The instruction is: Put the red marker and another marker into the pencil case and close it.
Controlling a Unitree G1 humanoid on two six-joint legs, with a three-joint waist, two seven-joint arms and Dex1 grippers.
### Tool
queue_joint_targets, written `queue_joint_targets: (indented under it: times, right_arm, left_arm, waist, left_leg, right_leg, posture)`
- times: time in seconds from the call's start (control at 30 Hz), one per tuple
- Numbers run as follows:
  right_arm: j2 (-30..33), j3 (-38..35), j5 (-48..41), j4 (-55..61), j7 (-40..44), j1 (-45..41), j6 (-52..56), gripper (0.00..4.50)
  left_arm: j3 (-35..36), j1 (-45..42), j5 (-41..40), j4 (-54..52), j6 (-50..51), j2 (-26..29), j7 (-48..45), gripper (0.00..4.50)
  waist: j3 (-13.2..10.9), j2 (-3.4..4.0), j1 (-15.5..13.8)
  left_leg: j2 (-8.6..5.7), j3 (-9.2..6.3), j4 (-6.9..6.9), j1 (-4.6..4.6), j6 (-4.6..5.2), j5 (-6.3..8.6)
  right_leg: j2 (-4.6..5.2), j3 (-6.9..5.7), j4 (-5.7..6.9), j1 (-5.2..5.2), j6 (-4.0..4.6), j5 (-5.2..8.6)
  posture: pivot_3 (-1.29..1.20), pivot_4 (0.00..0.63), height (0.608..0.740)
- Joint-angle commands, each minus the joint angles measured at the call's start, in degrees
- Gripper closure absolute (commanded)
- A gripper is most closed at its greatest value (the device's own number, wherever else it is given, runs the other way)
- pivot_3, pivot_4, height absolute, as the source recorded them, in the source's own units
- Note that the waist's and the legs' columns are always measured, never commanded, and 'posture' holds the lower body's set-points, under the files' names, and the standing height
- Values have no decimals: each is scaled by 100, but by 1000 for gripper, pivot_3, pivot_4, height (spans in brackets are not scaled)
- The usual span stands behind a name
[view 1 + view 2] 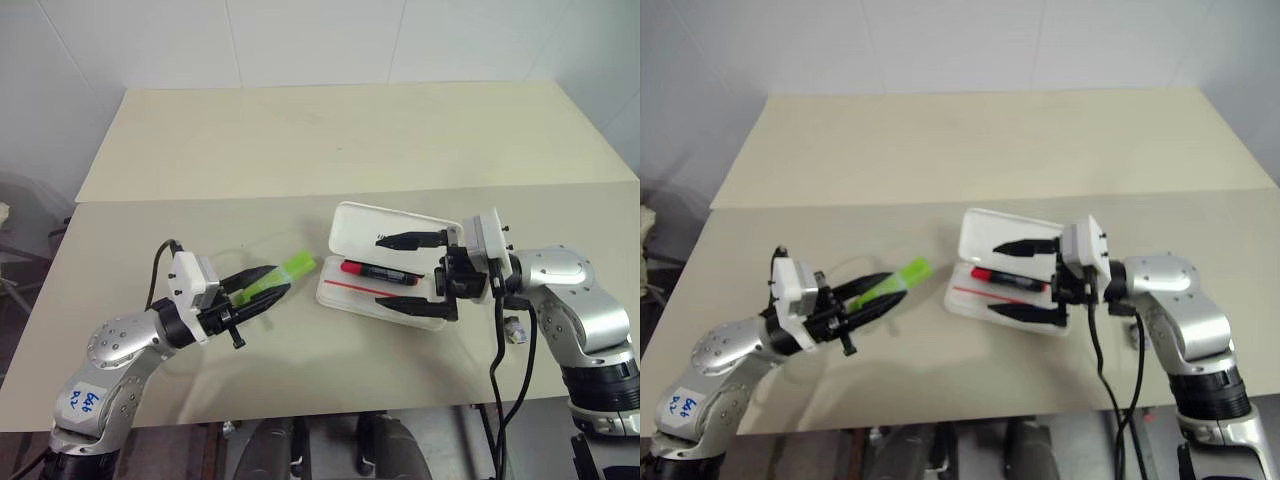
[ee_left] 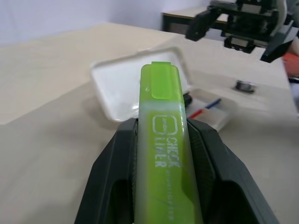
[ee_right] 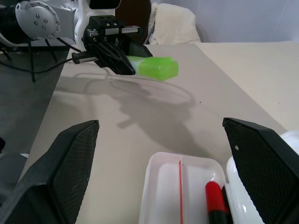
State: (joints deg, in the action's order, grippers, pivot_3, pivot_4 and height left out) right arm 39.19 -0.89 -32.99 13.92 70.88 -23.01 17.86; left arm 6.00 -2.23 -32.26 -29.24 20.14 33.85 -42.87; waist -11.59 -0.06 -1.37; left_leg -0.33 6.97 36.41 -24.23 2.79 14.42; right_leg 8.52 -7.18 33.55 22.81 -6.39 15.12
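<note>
You're on marker 2: the red marker (image 1: pixel 378 270) already lies in the open pencil case (image 1: pixel 355 297). Your left gripper (image 1: pixel 270 284) pinches the lime-green highlighter (image 1: pixel 280 277) above the table, beside the case. The right gripper (image 1: pixel 410 271) hangs spread wide over it. Next, carry the highlighter over the tray and let go.

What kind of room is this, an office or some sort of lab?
Probably a robot test room rather than an office: bare white walls, two plain beige tables pushed together, and a few small things, such as a white pencil case, a red marker and a green highlighter, set out as props.
</note>
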Motion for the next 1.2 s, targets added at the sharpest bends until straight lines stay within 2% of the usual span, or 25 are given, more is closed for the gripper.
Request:
queue_joint_targets:
  times: [0.03, 0.23, 0.43, 0.67, 0.8, 0.93, 1.2]
  right_arm:
    - [229, -429, -185, 426, -114, 233, 32, 0]
    - [678, -989, -292, 870, -153, 974, 96, 0]
    - [1026, -1746, -491, 1449, -394, 1819, 342, 0]
    - [1088, -2327, -749, 2149, -845, 2552, 699, 0]
    - [1062, -2608, -883, 2505, -1127, 2883, 869, 0]
    - [1056, -2746, -970, 2693, -1309, 3045, 945, 0]
    - [947, -2947, -1083, 3076, -1760, 3383, 977, 0]
  left_arm:
    - [-400, -314, 341, -26, -164, 233, -370, 3366]
    - [-1230, -1184, 987, 825, -700, 81, -885, 3366]
    - [-1801, -2181, 1406, 2108, -1393, -532, -1359, 3366]
    - [-2142, -2969, 1640, 3300, -2043, -1183, -1860, 3366]
    - [-2318, -3235, 1787, 3771, -2306, -1494, -2102, 3366]
    - [-2384, -3331, 1893, 4062, -2487, -1649, -2248, 3366]
    - [-2493, -3517, 2311, 5117, -3282, -1928, -2323, 3366]
  waist:
    - [0, 0, -18]
    - [0, 0, -36]
    - [0, -5, -39]
    - [-1, -9, -30]
    - [-2, -10, -49]
    - [-2, -11, -38]
    - [-2, -12, -34]
  left_leg:
    - [0, 2, 0, 1, -2, -1]
    - [0, 4, 0, 1, -1, -1]
    - [1, 7, 0, 0, 0, -2]
    - [2, 8, 15, 2, 4, -2]
    - [6, 4, 43, -3, 12, 2]
    - [8, 0, 69, -3, 60, 33]
    - [7, 0, 67, -3, 64, 36]
  right_leg:
    - [0, 0, 1, 1, 0, 0]
    - [1, 13, -1, 2, 1, 0]
    - [0, 23, -3, 1, 1, 0]
    - [-1, 4, 5, -2, 1, 0]
    - [0, -1, 13, -6, 1, 0]
    - [2, 7, 10, -22, -10, -7]
    - [2, 48, 2, -23, -12, -10]
  posture:
    - [0, 150, 740]
    - [0, 150, 740]
    - [0, 150, 740]
    - [0, 150, 740]
    - [0, 150, 740]
    - [0, 150, 740]
    - [0, 150, 740]
